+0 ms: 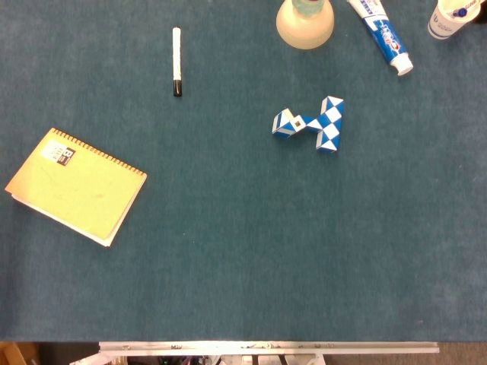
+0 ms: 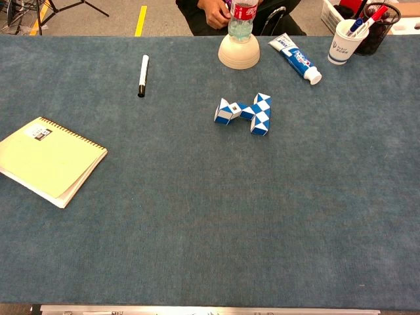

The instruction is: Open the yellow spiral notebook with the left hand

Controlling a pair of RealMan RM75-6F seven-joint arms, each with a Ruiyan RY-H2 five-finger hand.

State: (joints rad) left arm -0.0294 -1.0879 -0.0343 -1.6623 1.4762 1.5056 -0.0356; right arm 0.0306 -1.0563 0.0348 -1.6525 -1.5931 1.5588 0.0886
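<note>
The yellow spiral notebook (image 1: 76, 185) (image 2: 50, 159) lies closed and flat on the blue-green table at the left side, turned at an angle. Its spiral binding runs along the upper right edge, and a small black-and-white label sits near its top corner. Neither of my hands shows in the head view or the chest view.
A white marker with a black cap (image 1: 176, 61) (image 2: 142, 75) lies behind the notebook. A blue-and-white twist puzzle (image 1: 310, 122) (image 2: 245, 113) sits mid-table. At the back stand a cream bowl with a bottle (image 2: 239, 50), a toothpaste tube (image 2: 296, 58) and a cup of pens (image 2: 345, 41).
</note>
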